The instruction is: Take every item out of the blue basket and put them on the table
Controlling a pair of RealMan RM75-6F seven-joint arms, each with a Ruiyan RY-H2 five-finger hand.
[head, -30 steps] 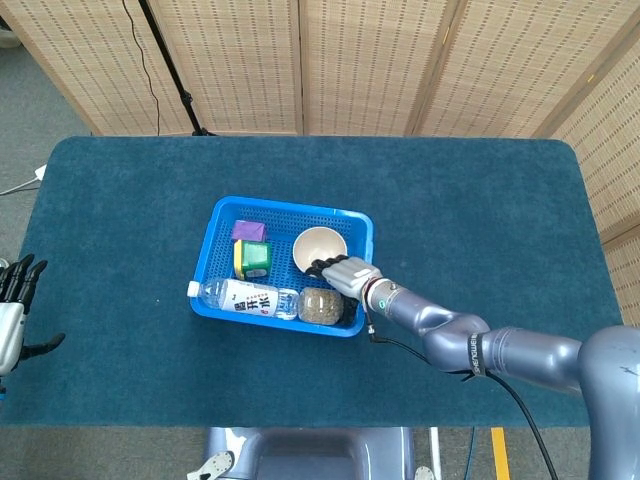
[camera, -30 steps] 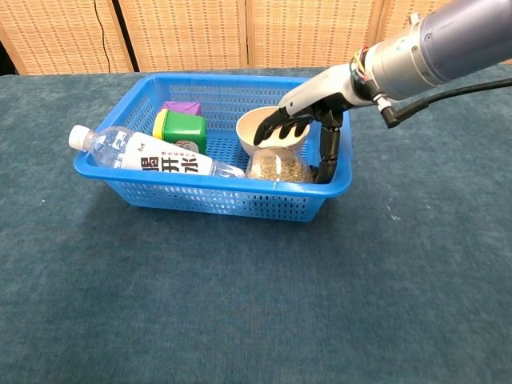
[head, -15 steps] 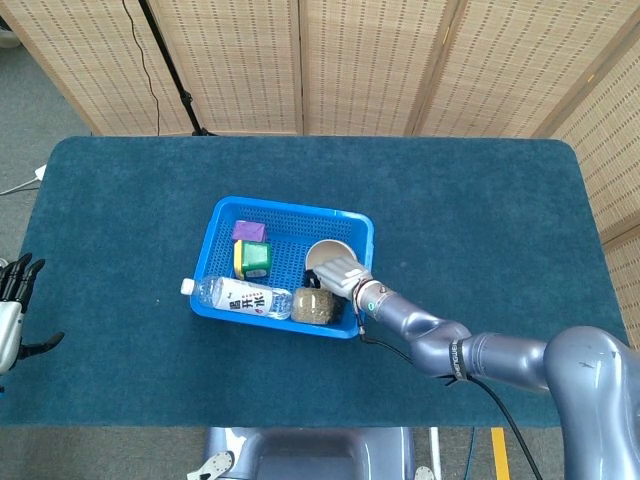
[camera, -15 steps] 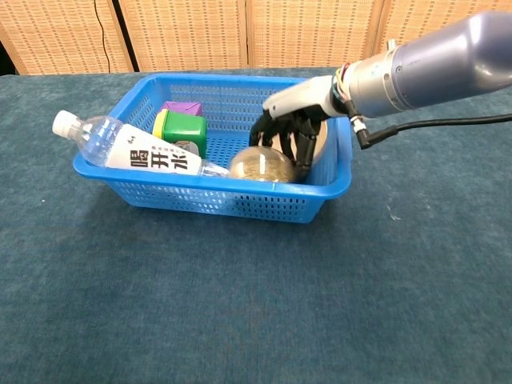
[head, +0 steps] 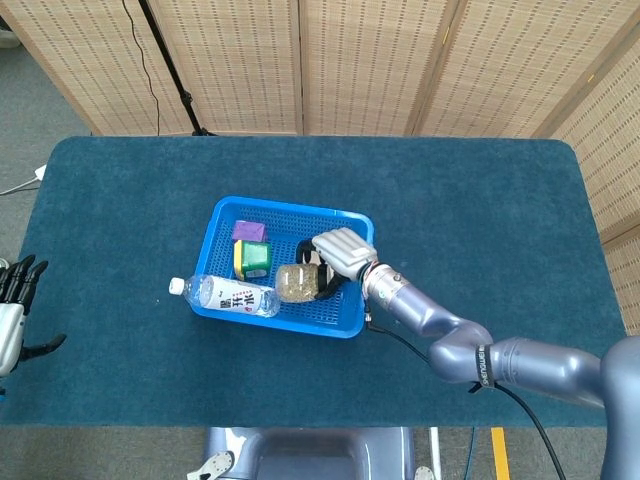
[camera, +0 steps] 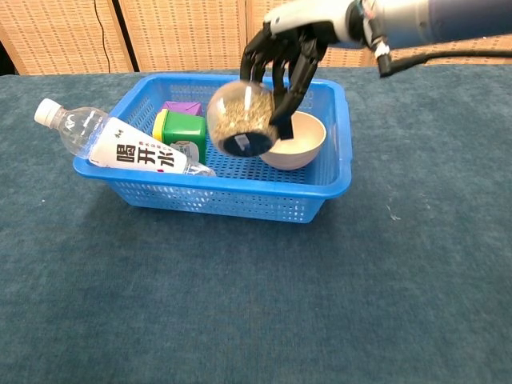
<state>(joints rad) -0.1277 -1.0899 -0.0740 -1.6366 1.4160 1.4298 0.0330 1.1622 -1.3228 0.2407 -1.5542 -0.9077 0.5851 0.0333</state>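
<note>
My right hand (head: 338,252) (camera: 290,46) holds a round clear jar of brownish grains (head: 294,283) (camera: 242,118), lifted above the blue basket (head: 355,225) (camera: 332,181). Inside the basket lie a cream bowl (camera: 299,141), a green and yellow block (head: 253,259) (camera: 182,128) and a purple block (head: 248,230) (camera: 182,107). A water bottle (head: 224,294) (camera: 114,145) leans over the basket's left rim, cap pointing outward. My left hand (head: 14,300) rests open at the far left table edge, away from the basket.
The basket stands mid-table on a dark teal cloth (head: 480,210). Woven folding screens (head: 350,60) and a black stand (head: 170,70) lie behind the table. The teal surface stretches to the right of and in front of the basket.
My right hand has closed on the grain jar and raised it out of the basket. The bottle has shifted left, tipping further over the rim; the bowl is partly hidden beneath my right hand.
</note>
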